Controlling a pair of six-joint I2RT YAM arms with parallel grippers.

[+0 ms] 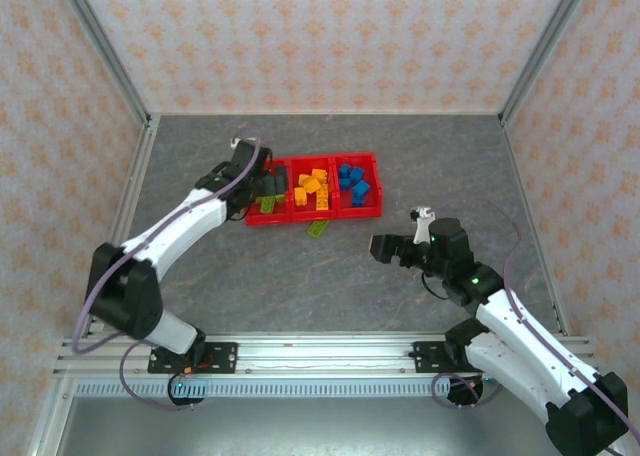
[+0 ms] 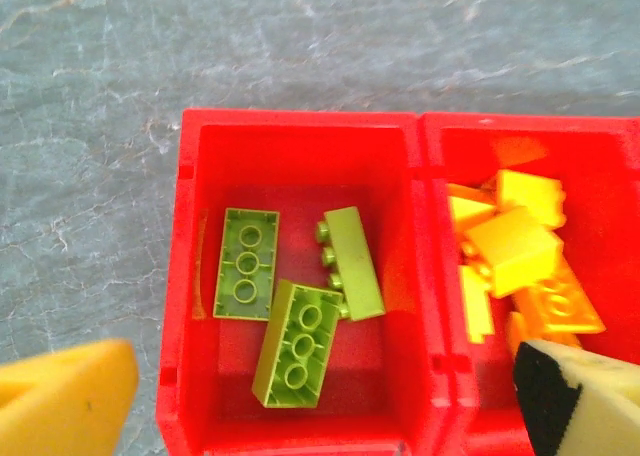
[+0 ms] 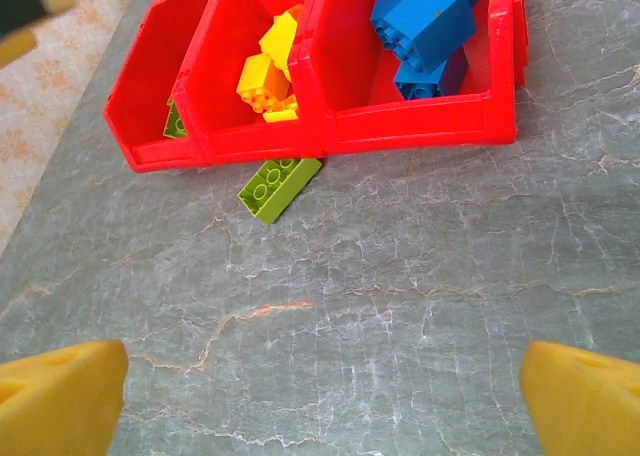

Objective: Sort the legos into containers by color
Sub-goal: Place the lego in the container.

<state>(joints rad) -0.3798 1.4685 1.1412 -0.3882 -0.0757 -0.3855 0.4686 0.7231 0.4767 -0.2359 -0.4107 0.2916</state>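
Hovering wide open and empty over the tray's nine-o'clock bin, the left jaws clear three green bricks. One loose green brick lies on the desk at the tray's six o'clock. The open left jaws should probably grip it next.

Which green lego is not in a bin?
The green brick lying on the table in front of the middle compartment; the other three green bricks lie inside the left compartment.
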